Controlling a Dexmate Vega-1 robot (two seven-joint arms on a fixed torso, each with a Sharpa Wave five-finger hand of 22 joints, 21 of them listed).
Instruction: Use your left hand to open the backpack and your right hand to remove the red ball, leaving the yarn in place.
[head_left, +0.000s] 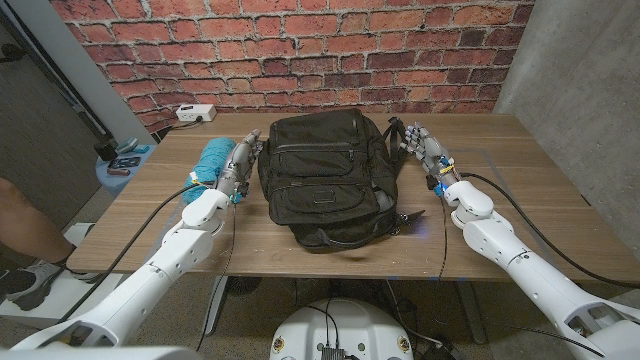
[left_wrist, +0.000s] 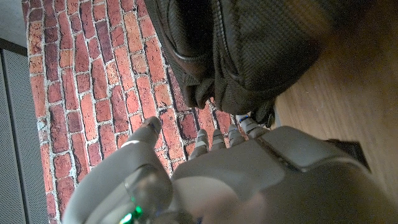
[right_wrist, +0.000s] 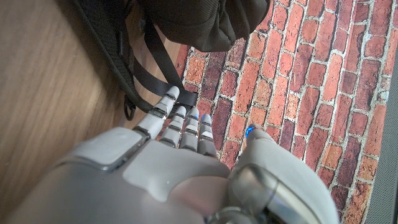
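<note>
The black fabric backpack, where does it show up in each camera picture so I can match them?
Head view: the black fabric backpack lies at the middle of the wooden table, between the two hands.
Left wrist view: backpack beyond the left hand, fingers reaching toward it.
Right wrist view: backpack and its straps beyond the right hand.
Shared landmark: the red brick wall.

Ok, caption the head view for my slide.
Closed black fabric backpack on wooden table, flanked by open left hand and right hand.

Backpack (head_left: 325, 175) flanked closely; yarn (head_left: 211, 160) lies beyond the left hand.
</note>
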